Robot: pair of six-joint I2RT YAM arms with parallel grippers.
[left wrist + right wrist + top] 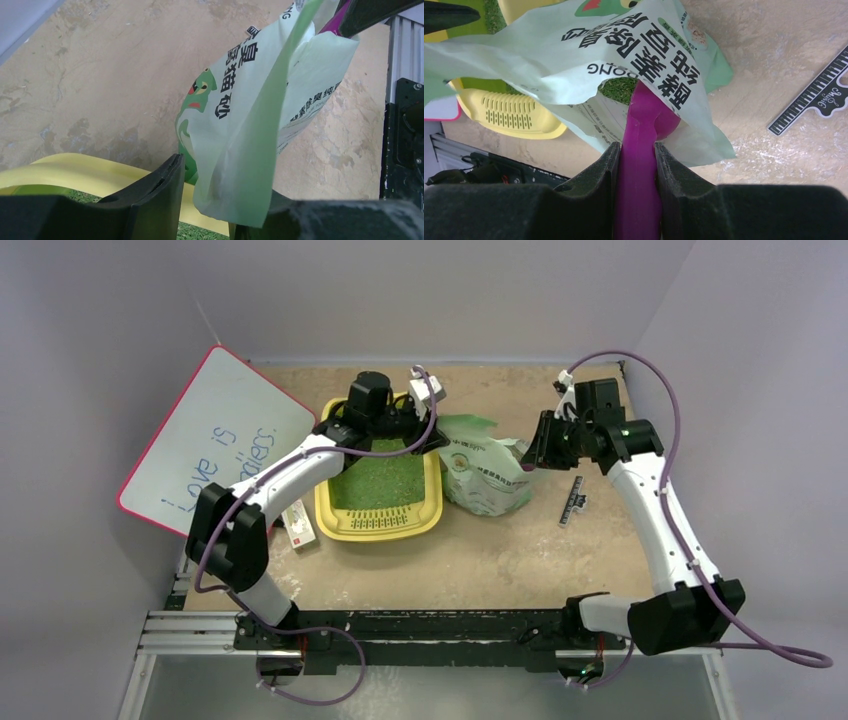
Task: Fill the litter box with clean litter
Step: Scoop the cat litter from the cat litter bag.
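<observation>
Left gripper (227, 197) at far end of yellow litter box (380, 524). Jaws spread, flap of pale green litter bag (487, 475) hangs loose between them. Right gripper (636, 150) pinches purple scoop (639, 195), scoop tip inside bag mouth. Clean litter (378, 480) covers box floor. Bag sits just right of box. Black ruler (572, 502) lies right of bag.

The tan table (480, 550) is carrying the litter box (330, 515), a green bag (485, 480) just beside it, a black ruler (573, 501) and a white packet (299, 524).
</observation>
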